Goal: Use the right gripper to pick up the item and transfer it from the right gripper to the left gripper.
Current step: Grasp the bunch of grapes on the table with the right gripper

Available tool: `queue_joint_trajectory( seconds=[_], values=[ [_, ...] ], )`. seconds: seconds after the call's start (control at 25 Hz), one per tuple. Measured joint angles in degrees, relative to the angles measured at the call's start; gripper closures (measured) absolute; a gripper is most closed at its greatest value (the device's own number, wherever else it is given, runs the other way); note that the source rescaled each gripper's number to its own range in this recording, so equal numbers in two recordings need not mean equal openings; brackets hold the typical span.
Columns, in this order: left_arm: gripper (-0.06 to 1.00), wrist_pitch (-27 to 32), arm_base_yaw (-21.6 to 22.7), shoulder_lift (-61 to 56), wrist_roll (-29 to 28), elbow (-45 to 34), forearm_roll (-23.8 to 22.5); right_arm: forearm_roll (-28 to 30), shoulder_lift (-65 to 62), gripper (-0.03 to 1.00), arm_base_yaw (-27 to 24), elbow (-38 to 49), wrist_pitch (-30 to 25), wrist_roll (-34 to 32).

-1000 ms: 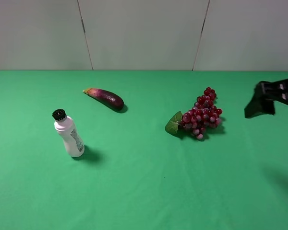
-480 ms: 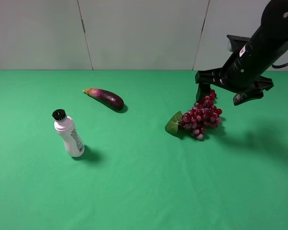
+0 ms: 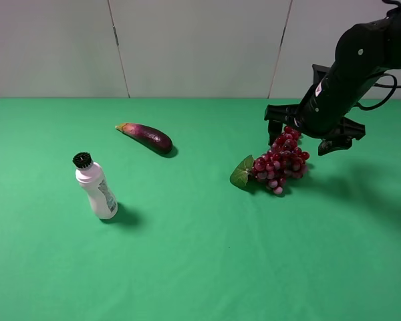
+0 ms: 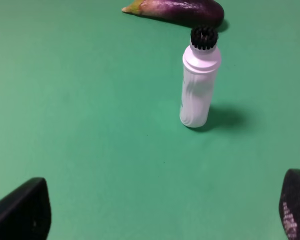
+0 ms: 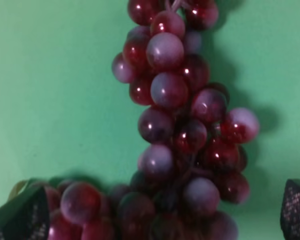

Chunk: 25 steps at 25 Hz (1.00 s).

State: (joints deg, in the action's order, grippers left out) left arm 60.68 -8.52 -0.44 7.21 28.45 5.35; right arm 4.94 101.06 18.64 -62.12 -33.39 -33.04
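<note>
The bunch of dark red grapes with a green leaf lies on the green table, right of centre. My right gripper hangs open just above its far end, one finger on each side. In the right wrist view the grapes fill the frame between the two fingertips. My left gripper is open and empty, well up over the table; it does not show in the exterior view.
A white bottle with a black cap stands at the left, also in the left wrist view. A purple eggplant lies behind it, seen too in the left wrist view. A grey wall bounds the far edge.
My right arm has swung in from the right edge and come down over the far end of the grapes. The grapes, bottle and eggplant have not moved.
</note>
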Motion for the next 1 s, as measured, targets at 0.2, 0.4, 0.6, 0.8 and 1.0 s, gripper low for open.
queue_joint_trajectory(
  seconds=[0.2,0.4,0.6,0.8,1.0],
  values=[
    [-0.02,0.00,0.00,0.00,0.00,0.00,0.00,0.34,2.37,-0.03,0.00,-0.02,0.83,-1.19],
    [-0.02,0.00,0.00,0.00,0.00,0.00,0.00,0.82,4.18,-0.03,0.00,-0.02,3.16,-2.64],
    [-0.02,0.00,0.00,0.00,0.00,0.00,0.00,0.93,5.84,-0.03,0.00,-0.02,4.45,-3.49],
    [-0.02,0.00,0.00,0.00,0.00,0.00,0.00,0.93,5.96,-0.03,0.00,-0.02,5.57,-3.88],
    [-0.02,0.00,0.00,0.00,0.00,0.00,0.00,0.93,6.04,-0.03,0.00,-0.02,6.67,-4.09]
  ],
)
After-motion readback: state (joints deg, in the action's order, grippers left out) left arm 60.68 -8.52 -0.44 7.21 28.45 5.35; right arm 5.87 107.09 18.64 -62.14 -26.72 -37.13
